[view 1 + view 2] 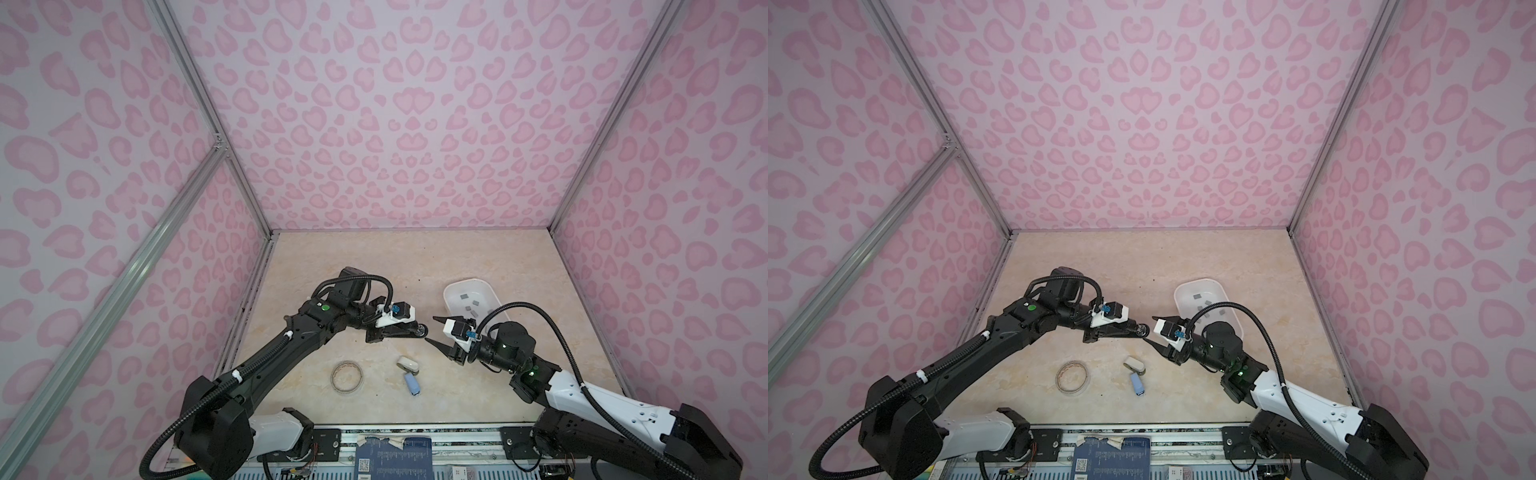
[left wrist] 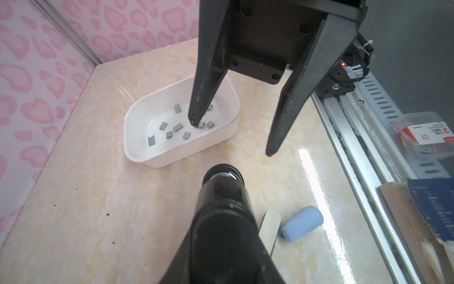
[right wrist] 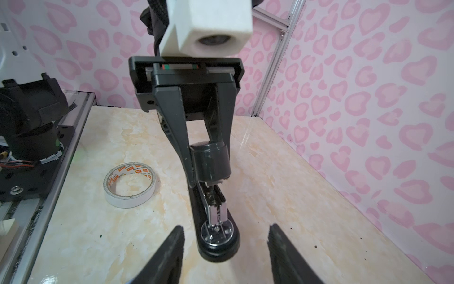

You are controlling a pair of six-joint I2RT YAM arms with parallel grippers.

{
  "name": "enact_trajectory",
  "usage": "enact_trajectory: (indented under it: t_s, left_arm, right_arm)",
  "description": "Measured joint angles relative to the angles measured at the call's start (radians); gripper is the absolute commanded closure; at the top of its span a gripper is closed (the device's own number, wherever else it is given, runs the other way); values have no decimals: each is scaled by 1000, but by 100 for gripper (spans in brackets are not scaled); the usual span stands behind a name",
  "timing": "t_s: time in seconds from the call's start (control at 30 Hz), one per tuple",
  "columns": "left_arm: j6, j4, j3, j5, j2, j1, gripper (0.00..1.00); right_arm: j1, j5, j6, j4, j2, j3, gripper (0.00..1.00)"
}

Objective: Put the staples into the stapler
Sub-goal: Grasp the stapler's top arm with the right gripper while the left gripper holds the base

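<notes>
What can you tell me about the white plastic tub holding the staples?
The white plastic tub is a shallow, open-topped oblong with rounded corners and smooth glossy walls. It stands upright on the right half of the beige marble-look tabletop. Roughly ten small grey metal staple strips lie scattered loose on its floor.

Of the right gripper (image 3: 225,228), your right wrist view gives only the finger tips; the rest is cut off at the edge. The black stapler (image 3: 217,236) has its rear hidden between the fingers of the left gripper (image 3: 208,172), and you cannot tell whether its open channel is loaded. In the left wrist view that stapler is blurred and covers most of the cream stapler (image 2: 271,223), and one of the staples (image 2: 177,127) hides partly behind a right finger tip. In both top views they are too small to count.
</notes>
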Motion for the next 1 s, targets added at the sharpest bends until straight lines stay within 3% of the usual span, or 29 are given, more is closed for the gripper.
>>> enact_trajectory:
  t_s: [0.3,0.43,0.77,1.0]
  left_arm:
    - [18,-29,0,-10,-6,-41,96]
    - [18,-30,1,-23,-7,-43,96]
    - [18,-30,1,-25,-31,-44,96]
    - [28,-35,-4,-14,-47,-44,96]
  right_arm:
    - [24,-44,-1,-75,106,103,55]
    - [47,-66,-16,-118,172,150,65]
    - [53,-61,-40,-143,226,164,79]
    - [53,-63,-44,-140,239,164,81]
